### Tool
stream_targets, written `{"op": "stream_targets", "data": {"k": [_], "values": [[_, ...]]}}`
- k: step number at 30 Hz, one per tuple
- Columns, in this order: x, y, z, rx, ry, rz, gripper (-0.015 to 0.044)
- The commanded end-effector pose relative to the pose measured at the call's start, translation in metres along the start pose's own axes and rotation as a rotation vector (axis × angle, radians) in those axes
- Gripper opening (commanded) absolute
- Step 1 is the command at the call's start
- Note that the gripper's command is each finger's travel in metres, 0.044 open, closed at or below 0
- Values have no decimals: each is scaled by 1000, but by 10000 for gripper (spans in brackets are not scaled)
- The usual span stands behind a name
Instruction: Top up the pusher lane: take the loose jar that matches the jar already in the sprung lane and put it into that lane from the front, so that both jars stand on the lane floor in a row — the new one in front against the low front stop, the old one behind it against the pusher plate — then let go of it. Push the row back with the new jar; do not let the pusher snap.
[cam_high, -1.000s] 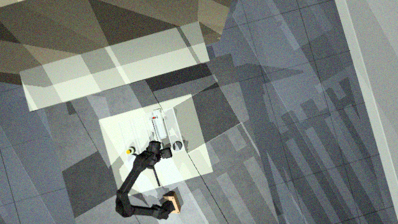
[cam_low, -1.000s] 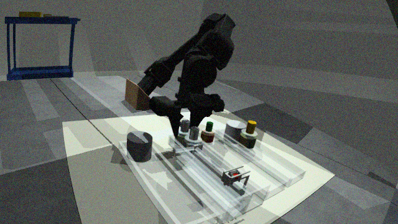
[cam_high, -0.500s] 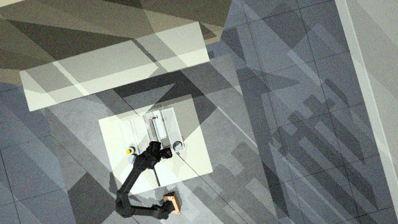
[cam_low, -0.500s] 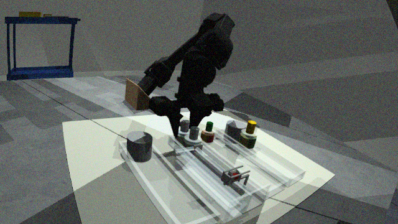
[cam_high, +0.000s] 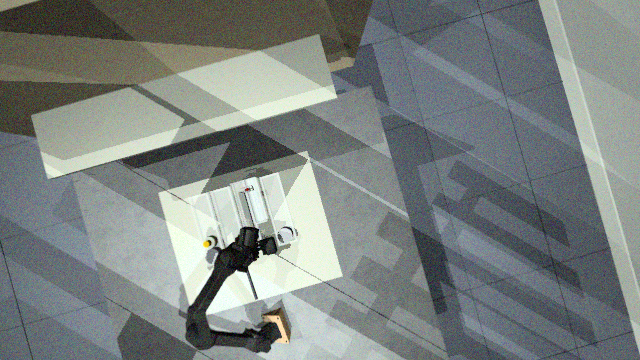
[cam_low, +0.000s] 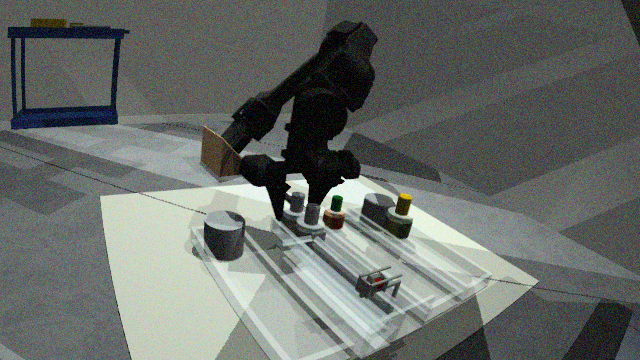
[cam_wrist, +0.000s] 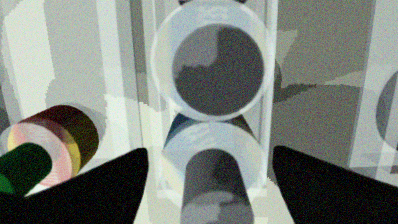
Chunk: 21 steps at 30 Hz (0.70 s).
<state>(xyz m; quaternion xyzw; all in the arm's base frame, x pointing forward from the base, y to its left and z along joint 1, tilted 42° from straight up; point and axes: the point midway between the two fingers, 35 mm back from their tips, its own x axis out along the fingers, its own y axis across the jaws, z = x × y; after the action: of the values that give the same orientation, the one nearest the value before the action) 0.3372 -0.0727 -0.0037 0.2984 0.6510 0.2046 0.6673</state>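
The sprung lane is a narrow clear-walled channel. The old jar, with a pale shoulder and grey cap, stands in it. The matching new jar stands upright in front, in line, close against the old one. Its base and its contact with the lane floor are hidden. My gripper is open around the new jar, with a gap to each finger in the wrist view. The pusher plate behind the old jar is barely visible.
A red jar with a green cap is beside the lane. A yellow-capped jar stands farther over. Grey cylinders stand on either side. A red-marked metal bracket is toward the lane's back.
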Motion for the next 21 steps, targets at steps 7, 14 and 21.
{"op": "stream_targets", "data": {"k": [7,14,21], "values": [[-19,0,0,-3,2,-1,301],[-21,-1,-8,-2,2,-1,301],[-22,-2,-30,-1,3,-2,301]]}}
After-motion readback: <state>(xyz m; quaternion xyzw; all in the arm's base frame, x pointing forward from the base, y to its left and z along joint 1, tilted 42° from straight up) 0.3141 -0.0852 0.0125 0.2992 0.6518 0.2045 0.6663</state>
